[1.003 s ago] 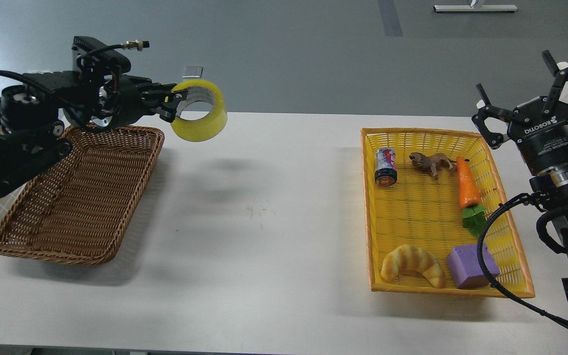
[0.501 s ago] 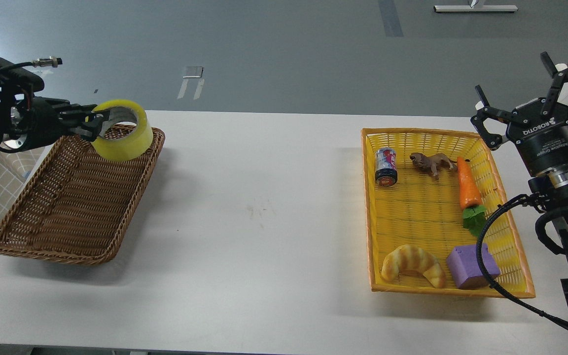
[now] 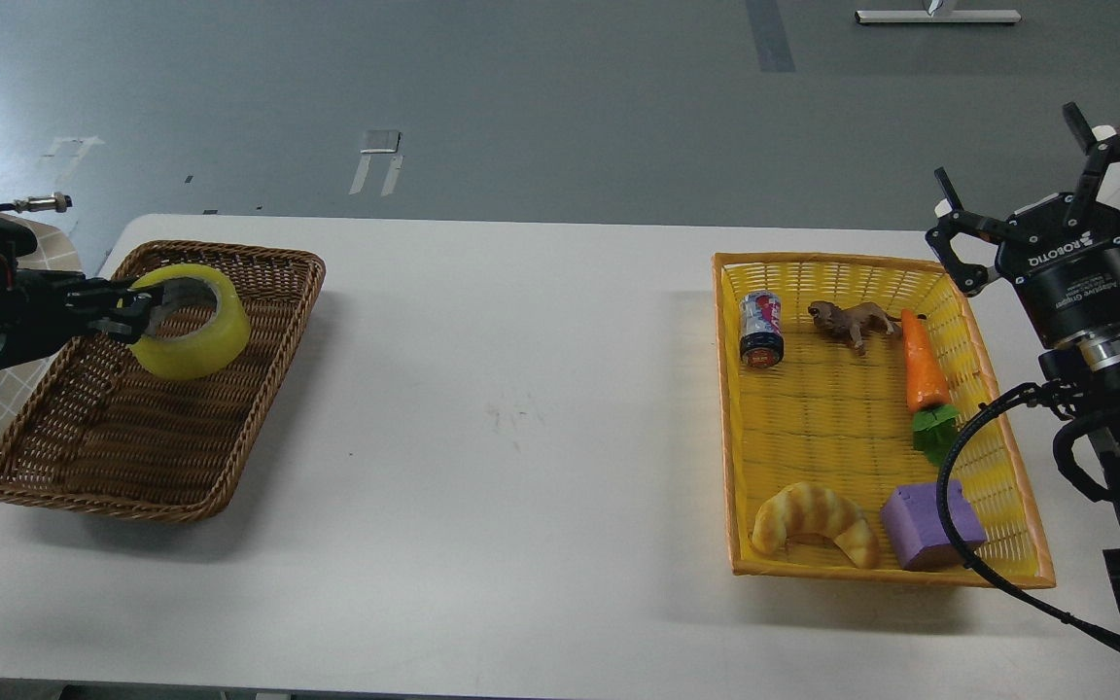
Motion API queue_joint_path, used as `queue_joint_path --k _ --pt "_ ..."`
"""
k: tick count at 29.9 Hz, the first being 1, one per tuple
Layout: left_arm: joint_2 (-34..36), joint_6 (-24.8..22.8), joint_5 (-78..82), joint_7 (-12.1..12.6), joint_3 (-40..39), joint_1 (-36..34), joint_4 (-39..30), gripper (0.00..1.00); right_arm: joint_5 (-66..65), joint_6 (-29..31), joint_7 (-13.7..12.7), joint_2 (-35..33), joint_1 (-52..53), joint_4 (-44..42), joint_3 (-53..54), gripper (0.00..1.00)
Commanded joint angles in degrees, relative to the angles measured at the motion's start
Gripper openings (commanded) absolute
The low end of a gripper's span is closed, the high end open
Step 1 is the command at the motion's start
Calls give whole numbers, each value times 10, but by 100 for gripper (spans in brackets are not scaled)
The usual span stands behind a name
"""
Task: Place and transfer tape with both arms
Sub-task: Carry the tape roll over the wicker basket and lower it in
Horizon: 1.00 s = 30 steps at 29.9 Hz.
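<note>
The yellow tape roll (image 3: 198, 335) hangs over the back part of the brown wicker basket (image 3: 132, 467) at the left. My left gripper (image 3: 140, 309) comes in from the left edge and is shut on the roll's left wall, with one finger inside the core. I cannot tell whether the roll touches the basket floor. My right gripper (image 3: 1046, 204) is at the far right, beyond the yellow basket's back corner, with its fingers spread open and nothing in them.
A yellow basket (image 3: 730, 408) at the right holds a soda can (image 3: 760, 329), a toy lion (image 3: 852, 322), a carrot (image 3: 924, 373), a croissant (image 3: 816, 522) and a purple cube (image 3: 925, 526). A black cable (image 3: 954, 467) loops over its right side.
My left arm has swung left and down with the tape, from high above the table beside the basket to low over the wicker basket. The right arm has barely moved.
</note>
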Motion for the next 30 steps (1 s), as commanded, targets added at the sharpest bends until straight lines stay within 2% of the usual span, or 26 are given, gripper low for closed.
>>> queue_joint_path --k 1,11,29,30 --pt "-2 11 -6 -7 0 19 12 0 0 0 0 0 0 0 0 100" --pt "-8 42 -25 -19 0 62 46 0 0 0 0 -1 -2 0 0 100" --pt "-45 55 -45 -28 1 82 91 0 0 0 0 -1 -4 0 1 100" --pt "-45 56 -45 -28 1 83 91 7 0 0 0 -1 -4 0 1 100"
